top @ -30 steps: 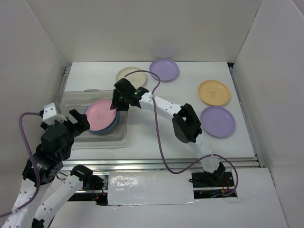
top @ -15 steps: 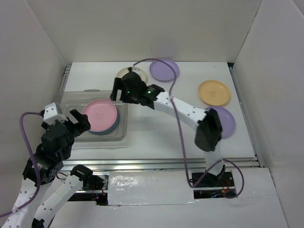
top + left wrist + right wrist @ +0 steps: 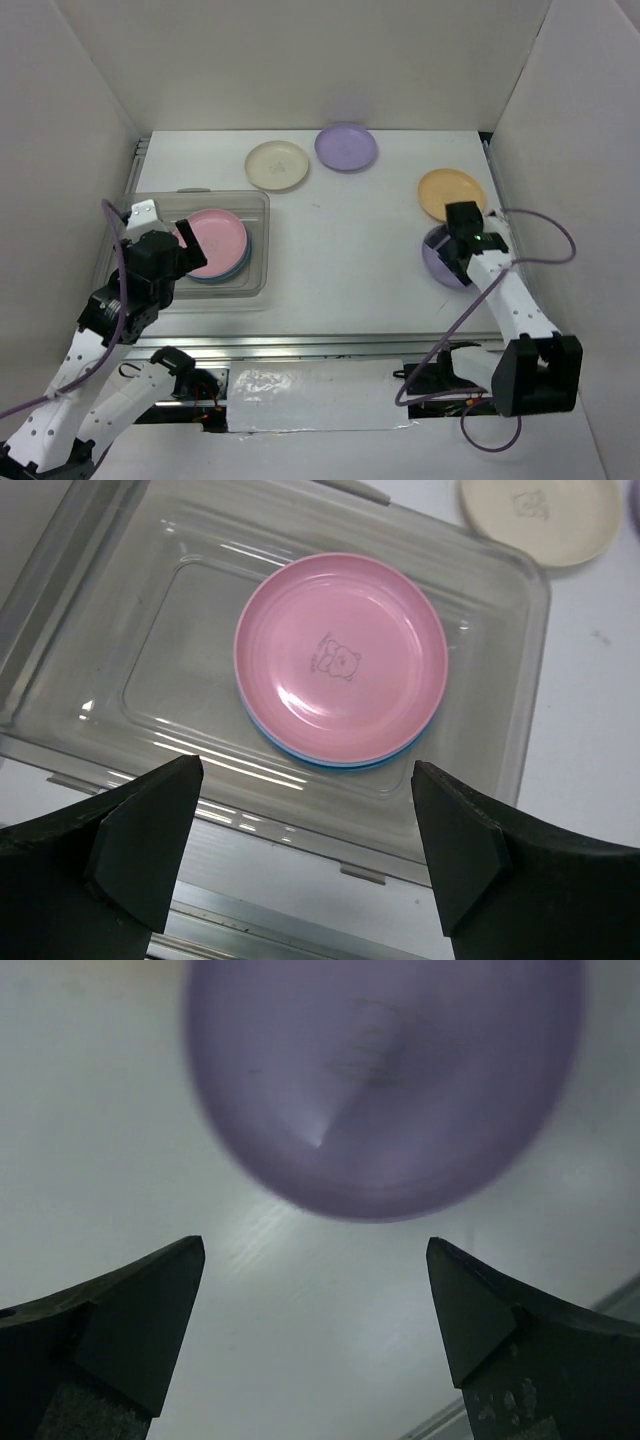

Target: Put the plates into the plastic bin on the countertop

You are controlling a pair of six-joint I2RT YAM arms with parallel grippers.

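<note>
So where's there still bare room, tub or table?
Bare: the left half of the bin, beside the pink plate; and the countertop between the bin and the near lilac plate. Crowded: the right side, orange plate and that lilac plate close together under the right gripper.

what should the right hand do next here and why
Probably lower the right hand toward the near edge of the lilac plate in front of it and close. The hand is open, the plate lies on the table, not yet in the bin.

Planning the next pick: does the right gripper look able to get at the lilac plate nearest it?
Likely yes: the right gripper hovers open over the lilac plate, nothing between them.
</note>
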